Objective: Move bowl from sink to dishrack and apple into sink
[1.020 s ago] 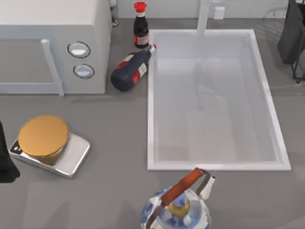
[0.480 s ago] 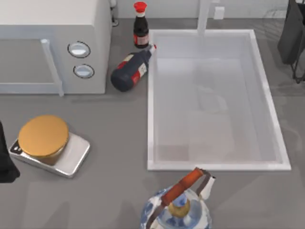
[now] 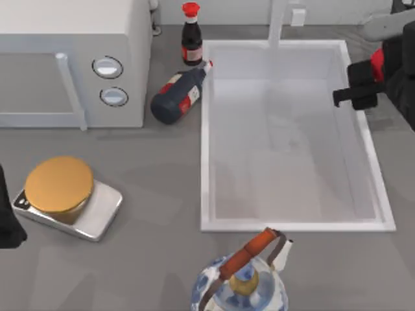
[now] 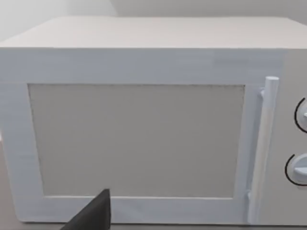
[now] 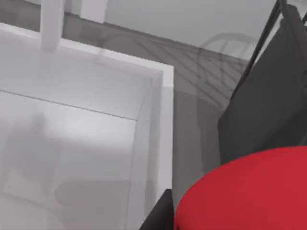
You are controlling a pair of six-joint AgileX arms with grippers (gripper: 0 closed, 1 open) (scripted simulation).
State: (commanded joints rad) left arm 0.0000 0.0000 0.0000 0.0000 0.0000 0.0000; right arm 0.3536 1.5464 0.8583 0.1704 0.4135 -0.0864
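While my right arm reaches in from the top view's right, these lines go view by view.

Top view, right tool: above the sink's right rim, near the far corner, closed around the apple.
Top view, apple: a small red patch between my dark fingers, off the bench.
Top view, sink: white basin, its pale bottom bare.
Top view, left arm: parked at the bench's left edge, a dark shape beside the scale; I cannot tell how its tool stands.
Top view, bench: grey; a microwave at far left, an upright bottle and a fallen bottle just left of the sink, a kettle at the near edge.
Top view, scale: carries a round orange disc.
Left wrist view, microwave: door and handle face my camera; a dark fingertip in front of it.
Right wrist view, apple: bright red, close to the camera, a dark finger touching it.
Right wrist view, sink: its far corner and rim lie left of the apple.
Right wrist view, dishrack: a black shape with dark wires, right of the sink's corner.
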